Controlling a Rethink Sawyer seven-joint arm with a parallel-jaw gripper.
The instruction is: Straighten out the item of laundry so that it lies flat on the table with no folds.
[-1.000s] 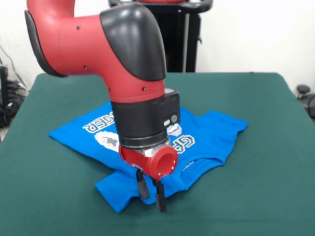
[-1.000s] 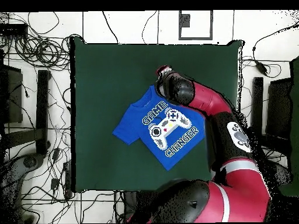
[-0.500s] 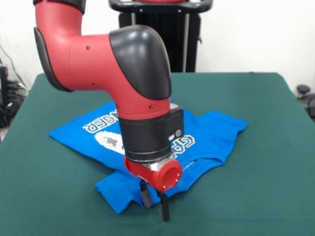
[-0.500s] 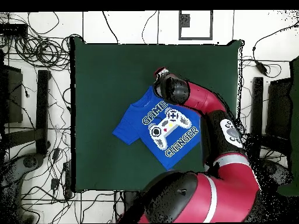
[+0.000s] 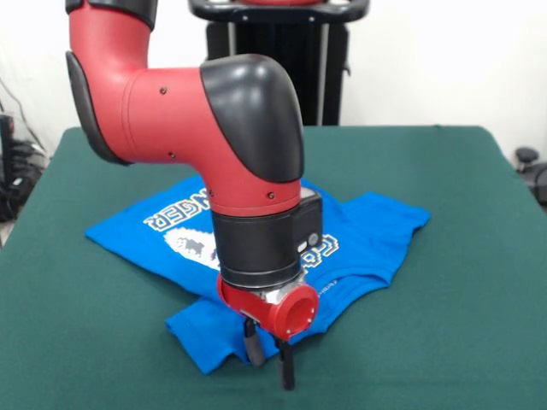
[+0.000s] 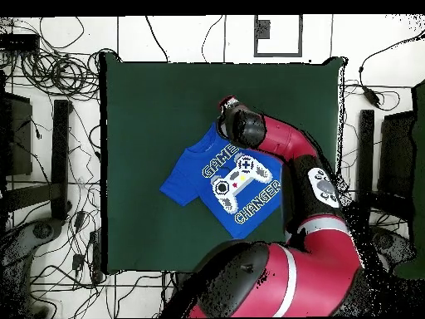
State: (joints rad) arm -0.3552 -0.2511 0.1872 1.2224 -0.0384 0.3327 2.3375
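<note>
Nearest the front camera, hand points straight down with its two black fingers apart, nothing between them, tips at or just above the desk. One finger is over the near edge of the blue T-shirt; the other is just off the cloth over bare green felt. So the hand straddles that hem. Contact with the fabric can't be confirmed.

From the hand, the shirt spreads away toward the far side and to both sides, print up, roughly mid-desk. Overhead, the T-shirt lies diagonally, and the hand sits at the shirt's corner farthest from the robot's base. Front edge looks flat below the hand. Likely next: close on this edge and pull it outward, away from the shirt body, to straighten the cloth.
</note>
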